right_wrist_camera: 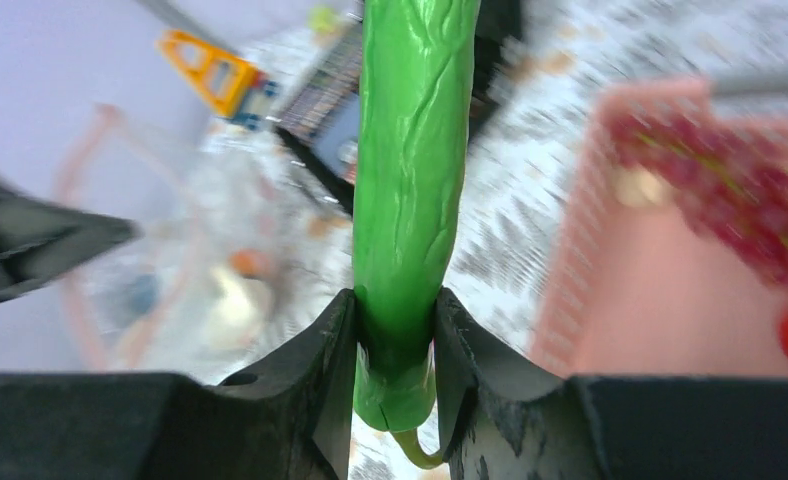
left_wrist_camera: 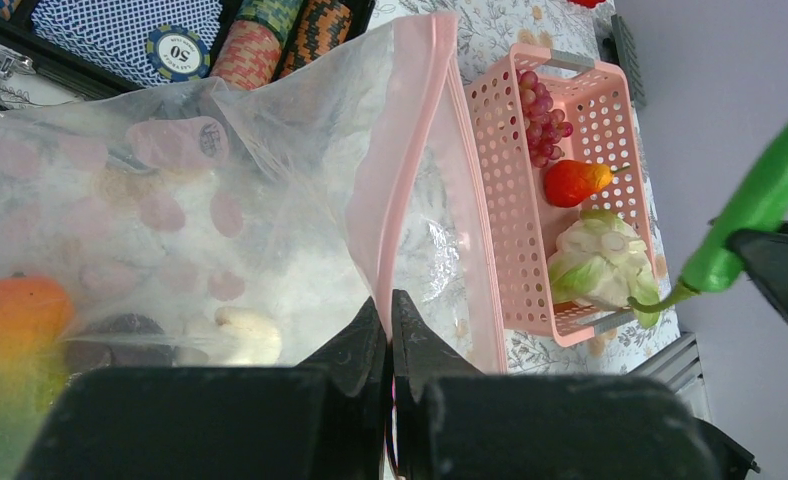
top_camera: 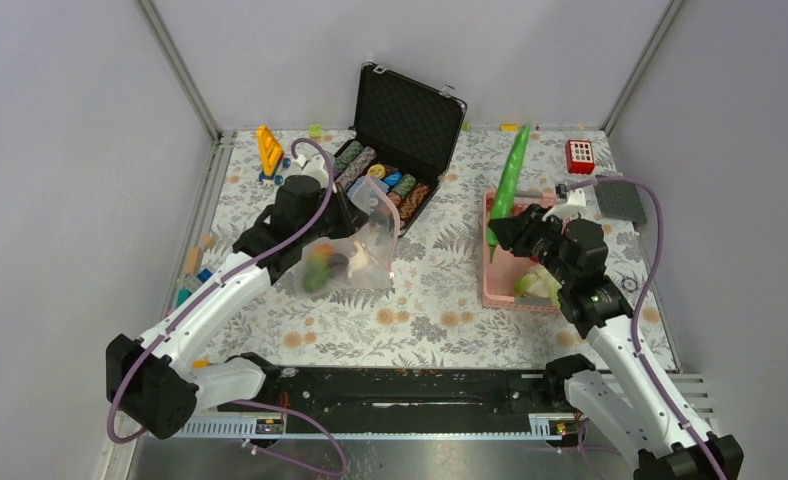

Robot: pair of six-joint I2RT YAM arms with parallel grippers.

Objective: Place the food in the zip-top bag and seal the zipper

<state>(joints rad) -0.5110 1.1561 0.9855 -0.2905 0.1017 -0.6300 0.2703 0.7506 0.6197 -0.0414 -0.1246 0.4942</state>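
The clear zip-top bag (top_camera: 355, 245) lies left of centre, its pink zipper strip (left_wrist_camera: 400, 150) raised. My left gripper (top_camera: 358, 215) (left_wrist_camera: 390, 310) is shut on that strip. Inside the bag are the orange-green mango (left_wrist_camera: 15, 310) and a white piece (left_wrist_camera: 235, 335). My right gripper (top_camera: 505, 232) (right_wrist_camera: 395, 330) is shut on the stem end of the long green vegetable (top_camera: 510, 175) (right_wrist_camera: 410, 150) and holds it above the left side of the pink basket (top_camera: 490, 275). In the basket lie the purple grapes (left_wrist_camera: 542, 110), the red fruit (left_wrist_camera: 570, 182) and a white-green leafy piece (left_wrist_camera: 600, 262).
An open black case of poker chips (top_camera: 400, 130) stands behind the bag. A yellow toy (top_camera: 269, 150) is at the back left, and a red block (top_camera: 580, 155) and a grey block (top_camera: 622, 198) at the back right. Small blocks (top_camera: 192, 265) lie by the left wall.
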